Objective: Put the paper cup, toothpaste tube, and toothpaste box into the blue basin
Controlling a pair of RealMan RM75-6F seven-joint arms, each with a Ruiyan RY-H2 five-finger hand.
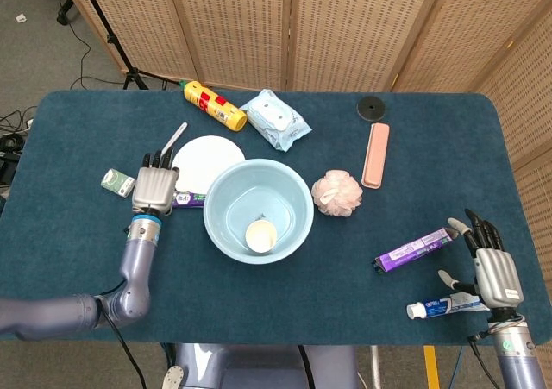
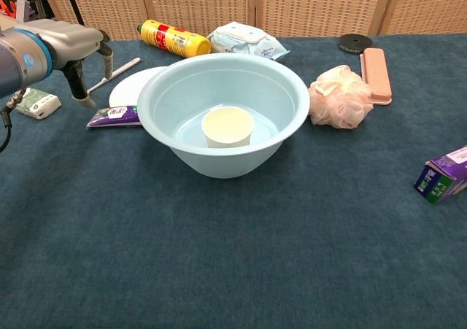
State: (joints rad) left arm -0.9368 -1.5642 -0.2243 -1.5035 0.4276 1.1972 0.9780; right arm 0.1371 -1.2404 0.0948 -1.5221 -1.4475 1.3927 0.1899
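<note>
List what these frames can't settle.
- Head view: the left hand covers one end of the purple toothpaste tube; contact unclear.
- Chest view: right hand out of frame; purple toothpaste box cut by the right edge.
- Both views: label print too small to read.

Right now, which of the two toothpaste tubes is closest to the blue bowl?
The purple toothpaste tube, lying just left of the blue basin under the left hand. The white-and-blue tube lies far off by the right hand.
</note>
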